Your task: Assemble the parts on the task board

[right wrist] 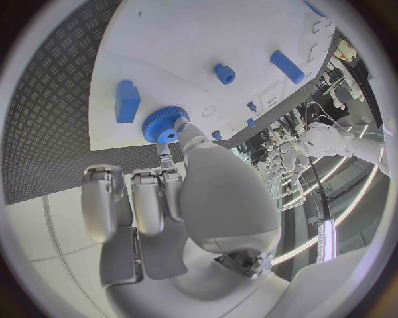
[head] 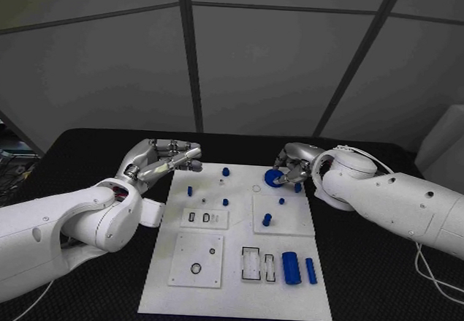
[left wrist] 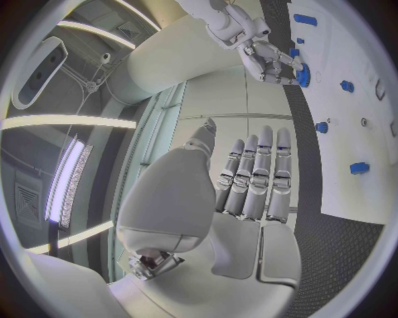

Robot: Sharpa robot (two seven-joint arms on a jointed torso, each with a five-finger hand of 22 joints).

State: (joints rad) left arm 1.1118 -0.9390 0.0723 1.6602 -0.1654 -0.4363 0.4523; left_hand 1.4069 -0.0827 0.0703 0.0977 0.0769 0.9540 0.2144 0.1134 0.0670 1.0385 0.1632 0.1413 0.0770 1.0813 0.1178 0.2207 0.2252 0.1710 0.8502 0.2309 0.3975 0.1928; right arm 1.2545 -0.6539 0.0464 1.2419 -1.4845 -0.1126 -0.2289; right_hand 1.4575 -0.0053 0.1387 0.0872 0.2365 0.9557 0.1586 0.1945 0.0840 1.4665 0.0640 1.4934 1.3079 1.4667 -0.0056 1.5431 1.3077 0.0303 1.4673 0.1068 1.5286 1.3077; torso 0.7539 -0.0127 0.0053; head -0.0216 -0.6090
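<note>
The white task board (head: 235, 292) lies in the middle of the black table. My right hand (head: 295, 163) is over the board's far right part and pinches a blue gear (head: 275, 178) between thumb and a finger. In the right wrist view the gear (right wrist: 166, 126) sits at the fingertips just above the board, next to a blue block (right wrist: 127, 101). My left hand (head: 167, 158) hovers by the board's far left corner and holds nothing; its fingers (left wrist: 257, 175) are stretched out side by side. The left wrist view also shows the right hand (left wrist: 264, 52) with the gear (left wrist: 302, 74).
Small blue pegs (head: 226, 172) stand on the board's far half, with more (head: 266, 220) on a raised square plate. Two blue cylinders (head: 291, 267) lie at the near right beside rectangular slots (head: 250, 264). A plate with a ring (head: 196, 267) sits near left.
</note>
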